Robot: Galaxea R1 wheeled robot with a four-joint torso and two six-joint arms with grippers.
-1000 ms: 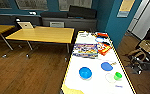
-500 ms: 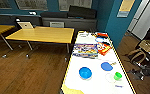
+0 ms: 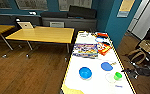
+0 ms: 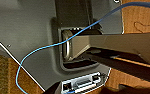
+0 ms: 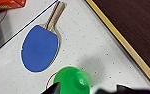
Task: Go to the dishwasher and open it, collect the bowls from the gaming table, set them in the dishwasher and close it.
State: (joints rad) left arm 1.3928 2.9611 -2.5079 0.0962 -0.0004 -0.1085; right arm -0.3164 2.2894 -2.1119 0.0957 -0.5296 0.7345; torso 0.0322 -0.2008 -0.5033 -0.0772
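The gaming table (image 3: 96, 82), long and white-topped with yellow edging, is stretching from the bottom of the head view up toward twelve o'clock. At about ten o'clock from it a plain yellow-topped table (image 3: 42, 34) is standing on the wooden floor (image 3: 28, 72), with an open laptop (image 3: 26, 25) just beyond its far corner. At two o'clock a teal wall (image 3: 116, 22) is rising close beside the white top.

On the white top, a colourful game box (image 3: 85, 50) is lying at mid-length, with an orange packet (image 3: 104, 48) just beside it at three o'clock. Nearer the camera, a blue bowl (image 3: 85, 72) is sitting toward the left edge. At two o'clock from it a blue table-tennis paddle (image 3: 106, 66) is lying flat; the right wrist view is showing its wooden handle (image 5: 55, 13) pointing away. The smaller green bowl (image 3: 118, 75) is sitting near the right edge, at five o'clock from the paddle, resting on a faint circle mark (image 5: 51, 80).

The right gripper (image 3: 131, 72) is reaching in from three o'clock, hovering just beside the green bowl (image 5: 72, 80); whether its fingers are apart or together I cannot tell.

The left wrist view is showing a grey robot panel (image 4: 28, 37) crossed by a thin blue cable (image 4: 41, 48), above wooden flooring.
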